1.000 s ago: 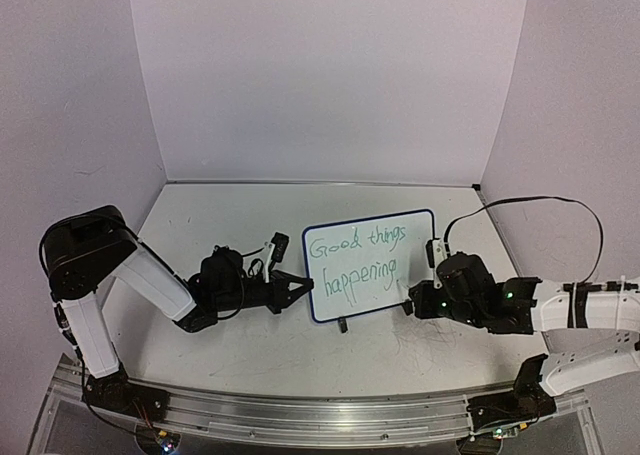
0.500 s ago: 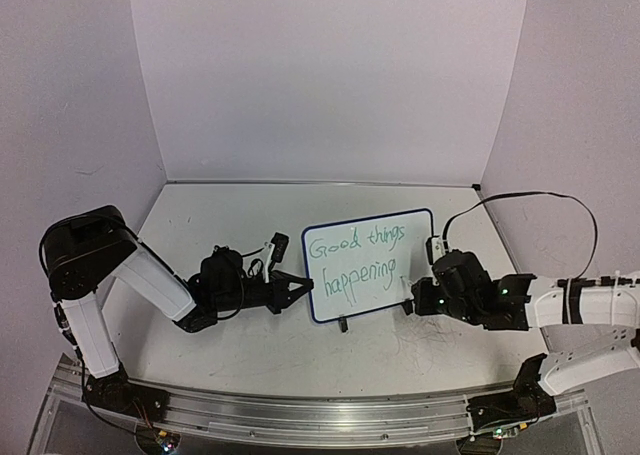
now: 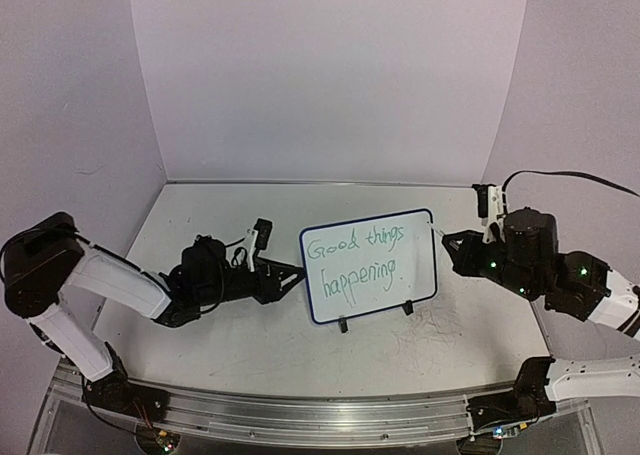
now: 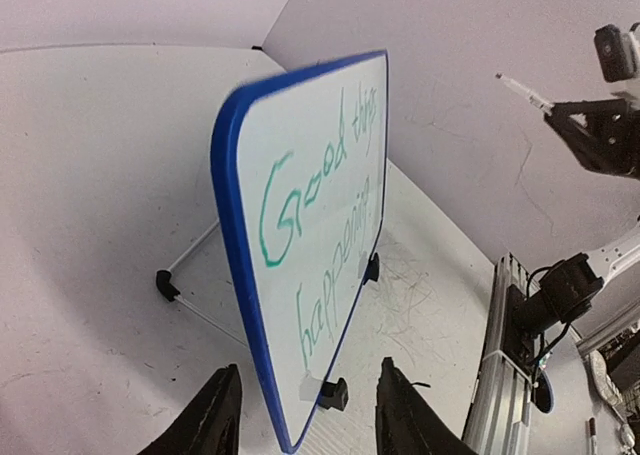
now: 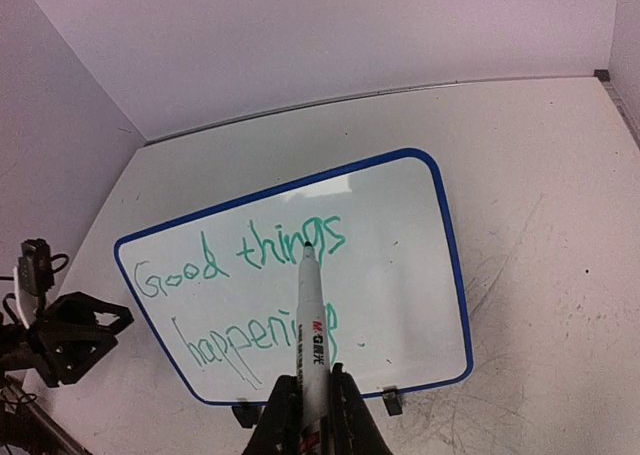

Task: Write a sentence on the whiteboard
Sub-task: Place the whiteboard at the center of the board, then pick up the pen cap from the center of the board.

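Freed since 1 second ago, the whiteboard stands tilted mid-table on its 2 clip feet, with the sentence complete in 2 lines. At its left edge the left gripper has parted its jaws and backed off. The right gripper has lifted clear, clamped on the uncapped marker. No gripper steadies the board, so a brush from the nearby left fingers could topple or slide it. A returning marker tip might smudge the ink.

White arm shells, black joints and left hand, black cables, green lights.
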